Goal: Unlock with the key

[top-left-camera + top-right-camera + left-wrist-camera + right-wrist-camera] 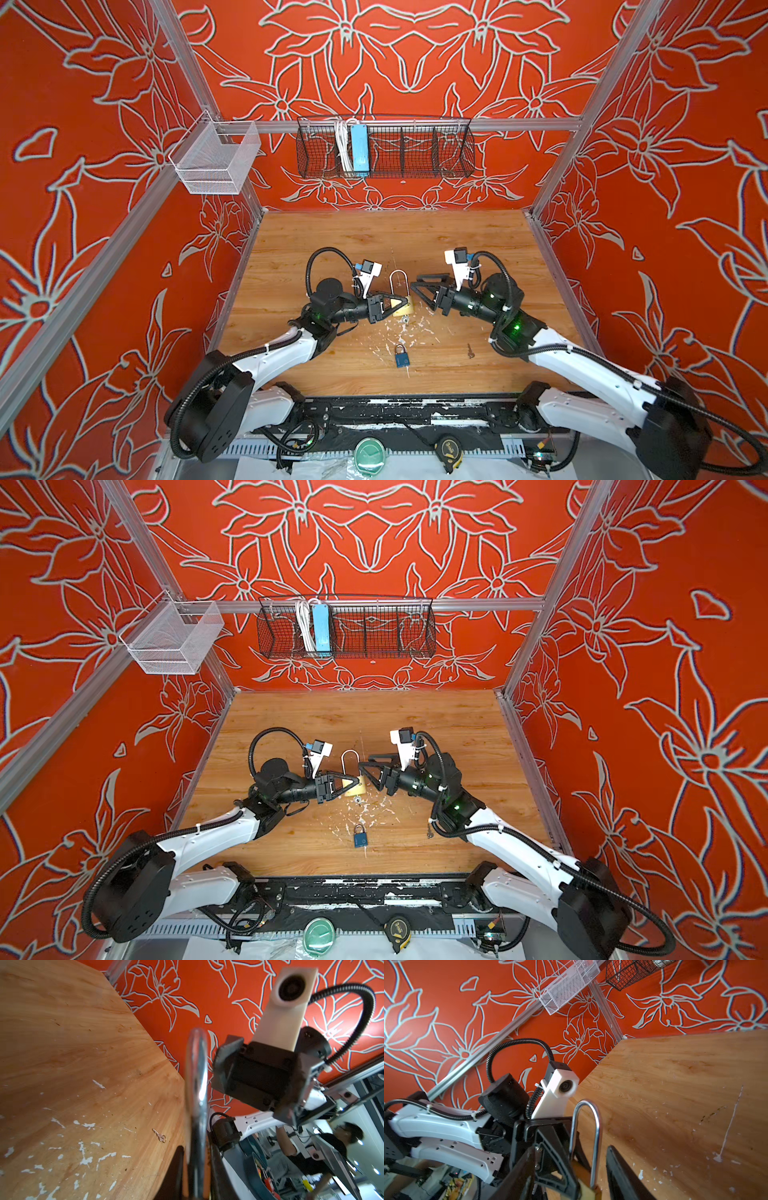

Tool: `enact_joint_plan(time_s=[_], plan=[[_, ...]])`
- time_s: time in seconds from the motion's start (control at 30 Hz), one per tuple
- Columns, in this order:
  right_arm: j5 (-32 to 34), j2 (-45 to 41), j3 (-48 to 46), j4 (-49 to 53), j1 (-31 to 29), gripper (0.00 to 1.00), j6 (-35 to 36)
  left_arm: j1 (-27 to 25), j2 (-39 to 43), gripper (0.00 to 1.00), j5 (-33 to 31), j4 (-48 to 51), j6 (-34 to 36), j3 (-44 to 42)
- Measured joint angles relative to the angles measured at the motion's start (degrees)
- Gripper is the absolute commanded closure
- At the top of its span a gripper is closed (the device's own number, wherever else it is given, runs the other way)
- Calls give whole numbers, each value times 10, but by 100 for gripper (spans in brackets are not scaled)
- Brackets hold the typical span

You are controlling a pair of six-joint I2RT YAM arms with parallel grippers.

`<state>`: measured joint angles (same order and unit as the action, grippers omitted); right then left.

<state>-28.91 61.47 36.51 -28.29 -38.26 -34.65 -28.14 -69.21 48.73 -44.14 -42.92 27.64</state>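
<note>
A brass padlock [404, 309] [355, 789] with a long silver shackle [399, 282] [196, 1084] [585, 1136] is held near the middle of the wooden table. My left gripper [402, 301] [356, 780] [195, 1178] is shut on its brass body. A small silvery key [405, 319] [357, 800] shows at the body's near end. My right gripper [417, 294] [368, 775] [571, 1176] stands open just right of the padlock, its fingers close to the shackle without touching it. Another key [470, 351] [431, 833] [160, 1137] lies loose on the table by the right arm.
A small blue padlock [401, 357] [360, 837] lies nearer the front edge. White paint flecks mark the table [332, 249]. A black wire basket [449, 149] hangs on the back rail and a white mesh basket [216, 162] on the left rail. A tape measure [449, 451] sits below the front edge.
</note>
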Motion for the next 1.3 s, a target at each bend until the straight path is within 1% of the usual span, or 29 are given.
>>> enact_joint_plan(time_s=[0.13, 0.23, 0.37, 0.5, 0.53, 0.77, 0.8, 0.83, 0.87, 0.9, 0.93, 1.17, 1.3], plan=[[-20, 39, 4, -6, 1, 58, 2, 0, 21, 100, 19, 17, 13, 9], [-39, 61, 8, -17, 1, 67, -4, 0, 24, 100, 22, 24, 17, 11], [-57, 73, 10, -38, 0, 85, -12, 0, 21, 100, 22, 32, 20, 12], [-61, 74, 11, -43, 0, 98, -21, 0, 10, 100, 22, 30, 30, 15], [-61, 74, 11, -43, 1, 100, -22, 0, 9, 100, 22, 29, 31, 16], [-60, 77, 11, -50, 1, 100, -22, 0, 3, 100, 21, 31, 35, 23], [-59, 78, 11, -51, 1, 100, -23, 0, 3, 91, 19, 32, 36, 23], [-58, 80, 11, -52, 1, 100, -24, 0, 3, 75, 17, 34, 37, 23], [-55, 81, 11, -52, 1, 100, -25, 0, 3, 63, 14, 37, 40, 23], [-49, 83, 11, -52, 3, 100, -26, 0, 3, 56, 13, 39, 40, 23], [-45, 85, 11, -49, 3, 100, -26, 0, 3, 52, 12, 42, 40, 24], [-12, 92, 11, -47, 4, 100, -36, 0, 4, 43, 0, 42, 40, 25], [0, 89, 11, -47, 6, 100, -38, 0, 6, 42, -5, 42, 41, 23]])
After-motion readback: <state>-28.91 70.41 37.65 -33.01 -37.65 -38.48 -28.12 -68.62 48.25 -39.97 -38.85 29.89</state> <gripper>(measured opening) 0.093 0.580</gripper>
